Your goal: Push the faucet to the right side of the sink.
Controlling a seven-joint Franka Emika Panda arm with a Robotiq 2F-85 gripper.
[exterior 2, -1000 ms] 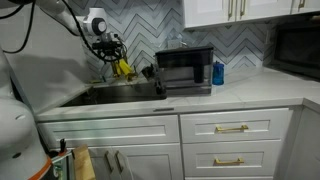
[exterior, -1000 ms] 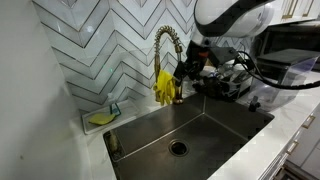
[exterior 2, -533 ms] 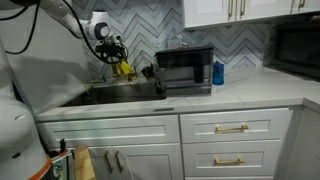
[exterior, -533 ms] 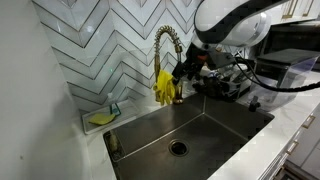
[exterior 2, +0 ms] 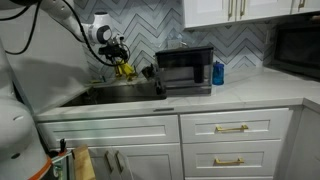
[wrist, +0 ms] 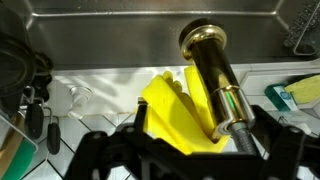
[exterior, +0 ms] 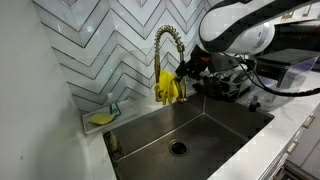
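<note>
The gold faucet (exterior: 163,40) arches over the steel sink (exterior: 215,128) from the tiled back wall, and a yellow glove (exterior: 168,87) hangs over its spout. My gripper (exterior: 186,70) is right beside the spout, on its right in this exterior view. In the wrist view the gripper (wrist: 203,132) is open, its black fingers (wrist: 141,118) on either side of the faucet head (wrist: 211,62) and the glove (wrist: 172,116). In an exterior view the gripper (exterior 2: 119,50) sits above the glove (exterior 2: 124,69).
A holder with a yellow sponge (exterior: 102,117) sits at the sink's left corner. Dark utensils in a rack (exterior: 226,86) lie right of the faucet. A microwave (exterior 2: 183,70) and a blue bottle (exterior 2: 218,73) stand on the counter. A drain (exterior: 178,148) is mid-basin.
The arm has shifted to the right, and the gripper, the faucet spout and the yellow glove have moved slightly right with it.
</note>
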